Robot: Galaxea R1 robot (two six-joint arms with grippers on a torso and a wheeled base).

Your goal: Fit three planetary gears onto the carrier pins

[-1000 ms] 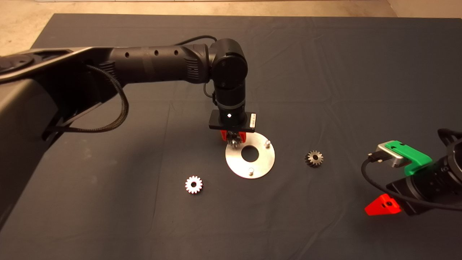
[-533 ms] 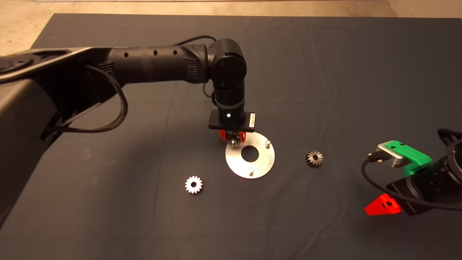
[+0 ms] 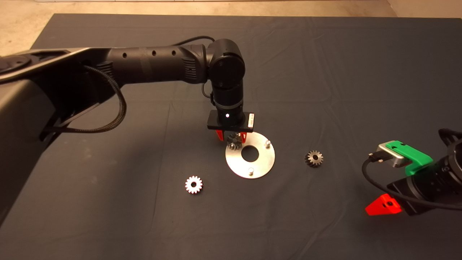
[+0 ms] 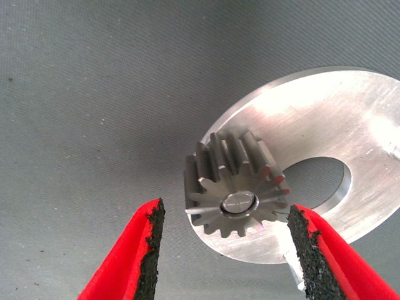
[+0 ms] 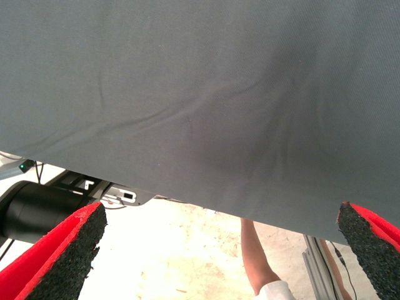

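Observation:
The round silver plate [image 3: 265,162] lies mid-mat with two bare carrier pins, one at its far right [image 3: 267,143] and one at its near edge [image 3: 251,171]. One planetary gear [image 3: 234,141] sits on the third pin at the plate's left rim. In the left wrist view the pin's top shows in this gear's [image 4: 234,187] centre hole. My left gripper [image 3: 231,136] hovers just above it, open, its pads [image 4: 152,247] clear of the teeth on both sides. A bright gear [image 3: 194,184] lies left of the plate, a dark gear [image 3: 314,158] right of it. My right gripper [image 3: 383,206] is parked at the lower right, open.
The plate [image 4: 350,119] has a large central hole. The left arm [image 3: 155,65] stretches over the mat's left half. In the right wrist view, a person's arm [image 5: 256,256] and a frame show on the floor past the mat's edge.
My left gripper's fingers have spread and let go of the gear, which now sits on the pin. The gripper has stayed in place. The right arm has not moved.

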